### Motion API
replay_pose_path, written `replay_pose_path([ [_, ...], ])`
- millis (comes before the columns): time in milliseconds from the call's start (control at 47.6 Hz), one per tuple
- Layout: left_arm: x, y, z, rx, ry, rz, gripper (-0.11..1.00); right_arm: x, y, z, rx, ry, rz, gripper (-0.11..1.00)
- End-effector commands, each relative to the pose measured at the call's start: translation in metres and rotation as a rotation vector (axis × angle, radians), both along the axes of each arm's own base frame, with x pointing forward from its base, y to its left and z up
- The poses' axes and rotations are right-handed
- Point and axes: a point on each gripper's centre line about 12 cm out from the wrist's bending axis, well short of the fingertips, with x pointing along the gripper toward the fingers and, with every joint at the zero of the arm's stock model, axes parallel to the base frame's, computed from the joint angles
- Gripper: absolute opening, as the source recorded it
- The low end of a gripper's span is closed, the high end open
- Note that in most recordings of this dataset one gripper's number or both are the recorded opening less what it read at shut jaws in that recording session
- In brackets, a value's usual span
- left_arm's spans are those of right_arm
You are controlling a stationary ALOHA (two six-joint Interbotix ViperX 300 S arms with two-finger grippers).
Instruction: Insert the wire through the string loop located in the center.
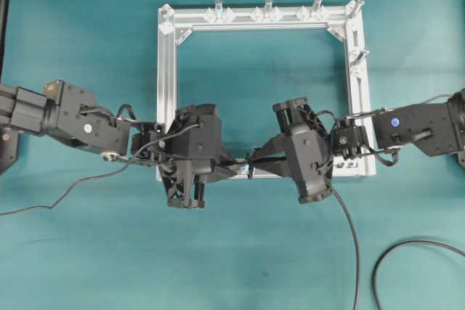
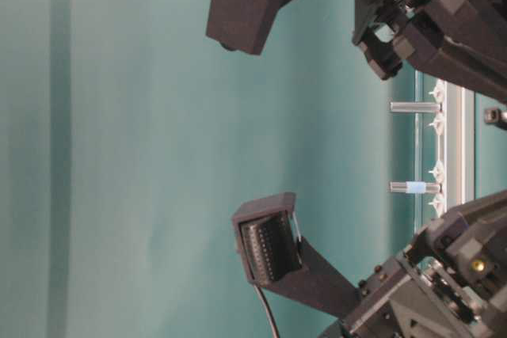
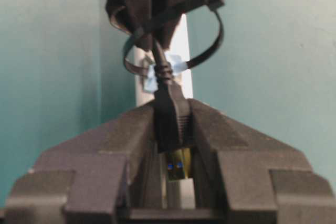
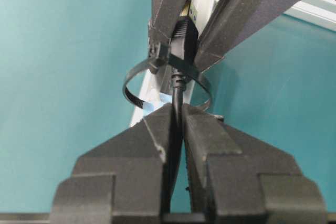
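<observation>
A teal cloth (image 1: 240, 252) covers the table, and a square aluminium frame (image 1: 166, 92) lies flat on it. At the middle of the frame's near bar, the wire (image 4: 178, 90) passes through the string loop (image 4: 137, 80). The left gripper (image 3: 173, 135) clamps the plug; the right gripper (image 4: 177, 129) pinches the cable behind the loop.

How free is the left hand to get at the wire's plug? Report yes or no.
Probably yes: the left hand brackets the wire at its plug end, which pokes through the string loop. Nothing sits between its fingers and the plug.
</observation>
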Motion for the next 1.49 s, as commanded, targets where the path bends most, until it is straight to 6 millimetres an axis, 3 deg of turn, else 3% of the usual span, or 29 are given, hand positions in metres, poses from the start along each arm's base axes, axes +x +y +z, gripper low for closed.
replay_pose_path([
  [0, 0.004, -0.001, 0.024, -0.011, -0.065, 0.002, 0.18, 0.004, -0.001, 0.009, 0.002, -0.034, -0.002, 0.07],
  [861, 0.005, -0.002, 0.025, -0.012, -0.067, 0.0, 0.18, -0.002, -0.002, 0.001, -0.004, 0.033, -0.008, 0.07],
  [1092, 0.005, -0.001, 0.027, -0.014, -0.071, 0.002, 0.18, -0.005, 0.001, 0.012, -0.039, 0.018, 0.031, 0.07],
  [1471, 0.005, -0.002, 0.027, -0.014, -0.071, 0.001, 0.18, -0.01, 0.001, 0.007, 0.0, 0.065, 0.009, 0.07],
])
